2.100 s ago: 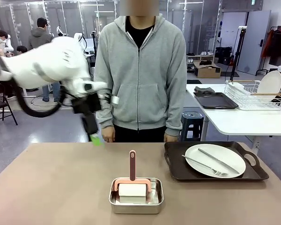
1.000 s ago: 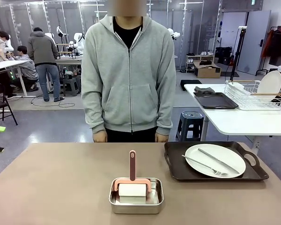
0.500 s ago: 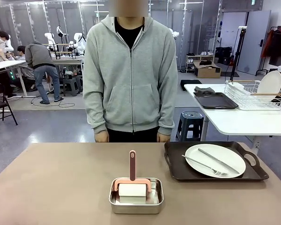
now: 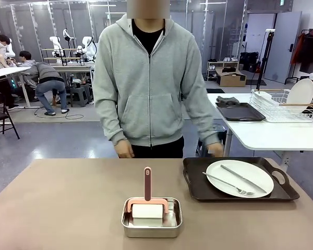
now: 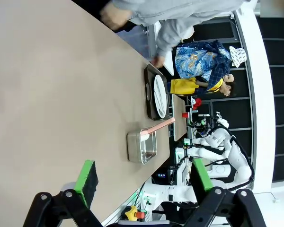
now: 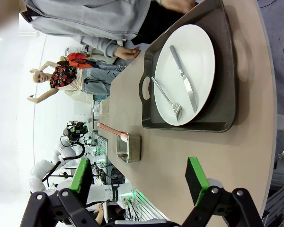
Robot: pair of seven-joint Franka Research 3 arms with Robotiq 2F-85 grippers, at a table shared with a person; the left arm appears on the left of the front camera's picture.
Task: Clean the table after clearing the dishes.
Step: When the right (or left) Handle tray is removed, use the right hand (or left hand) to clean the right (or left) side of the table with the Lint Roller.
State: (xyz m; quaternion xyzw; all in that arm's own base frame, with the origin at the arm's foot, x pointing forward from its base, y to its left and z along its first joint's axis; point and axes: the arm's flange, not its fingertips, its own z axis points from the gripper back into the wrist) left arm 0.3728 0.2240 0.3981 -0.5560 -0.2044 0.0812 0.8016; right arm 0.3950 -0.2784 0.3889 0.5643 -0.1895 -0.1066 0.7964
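Under the steel pan (image 4: 151, 225) runs the table (image 4: 68, 198), a beige matte top, the biggest thing here. Beyond the pan, at the far edge, stands a person (image 4: 151, 88) in a grey hoodie. 1 hand (image 4: 215, 150) hangs just beyond the far corner of the tray, the other hand (image 4: 124, 150) is beyond the pan and a bit left.

Right of the pan, slightly farther back and apart from it: 1 dark brown tray (image 4: 190, 179) with a cut-out handle at each short end. On it sits 1 round white plate (image 4: 258, 174). The dishes are not cleared yet, so wiping is judged not to have begun.

In the pan: a white-block scrubber (image 4: 147, 211), its pink handle (image 4: 147, 183) upright.

On the plate lie 1 knife (image 4: 243, 178) and 1 fork (image 4: 227, 183), loose, side by side.

The left gripper (image 5: 142, 170) is spread wide and holds nothing, well to the left of the pan. The right gripper (image 6: 138, 175) is also spread and empty, well to the right of the pan, past the tray.

Handling, as a guess: the tray is stiff and moderately heavy when loaded. The plate looks hard, smooth and breakable. The cutlery will slide if the tray tips. Best hold: the 2 end handles, kept level. For the scrubber, pinch the upright handle; the block looks soft and light.
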